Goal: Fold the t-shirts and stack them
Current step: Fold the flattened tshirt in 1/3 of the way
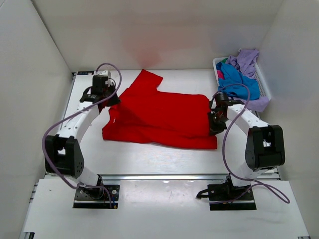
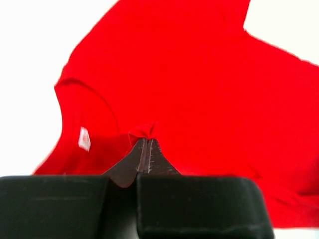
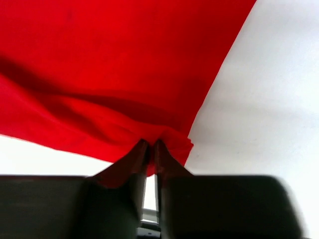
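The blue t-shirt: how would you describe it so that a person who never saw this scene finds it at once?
At the table's far right corner stands a white basket. The blue t-shirt lies crumpled in it, among lavender cloth. It alone is bright blue; the red t-shirt lies out on the table.

Middle: a bright red cloth t-shirt (image 1: 159,117) lay spread on the white flat table (image 1: 149,159).
Far right: a white slatted plastic basket (image 1: 266,89) stood behind the shirt's right end.
In basket: a blue cloth t-shirt (image 1: 239,79) lay before a lavender cloth t-shirt (image 1: 247,59).
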Controlling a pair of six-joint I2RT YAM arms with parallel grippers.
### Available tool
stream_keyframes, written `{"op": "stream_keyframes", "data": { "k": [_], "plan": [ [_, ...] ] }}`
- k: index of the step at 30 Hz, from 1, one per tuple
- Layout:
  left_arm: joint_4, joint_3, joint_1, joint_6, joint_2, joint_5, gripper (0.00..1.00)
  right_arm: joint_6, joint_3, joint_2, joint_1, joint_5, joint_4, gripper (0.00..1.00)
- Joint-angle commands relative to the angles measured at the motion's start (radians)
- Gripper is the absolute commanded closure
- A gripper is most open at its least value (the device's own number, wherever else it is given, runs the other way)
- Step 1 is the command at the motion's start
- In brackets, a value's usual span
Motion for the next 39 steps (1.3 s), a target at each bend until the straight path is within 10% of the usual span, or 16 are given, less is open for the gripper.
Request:
{"op": "stream_keyframes", "data": {
  "k": [1, 4, 10, 23, 39],
  "plan": [
    [0.062, 0.118, -0.004, 0.030, 0.034, -0.056, 0.99, -0.010, 0.066, 0.006, 0.009, 0.054, 0.063, 0.86],
    [0.062, 0.184, 0.016, 0.041, 0.067, -0.096, 0.61, 0.001, 0.086, -0.017, 0.013, 0.100, 0.085, 0.54],
    [-0.096, 0.160, 0.059, 0.078, 0.008, -0.128, 0.40, 0.058, 0.080, -0.092, 0.007, 0.122, 0.019, 0.40],
    [-0.288, -0.350, 0.009, 0.007, -0.305, -0.202, 0.59, 0.216, -0.127, -0.339, 0.047, 0.099, -0.099, 0.44],
    [-0.127, -0.336, 0.001, -0.051, -0.005, -0.334, 0.43, 0.300, -0.187, -0.379, 0.078, 0.068, -0.064, 0.43]
  ]
}}
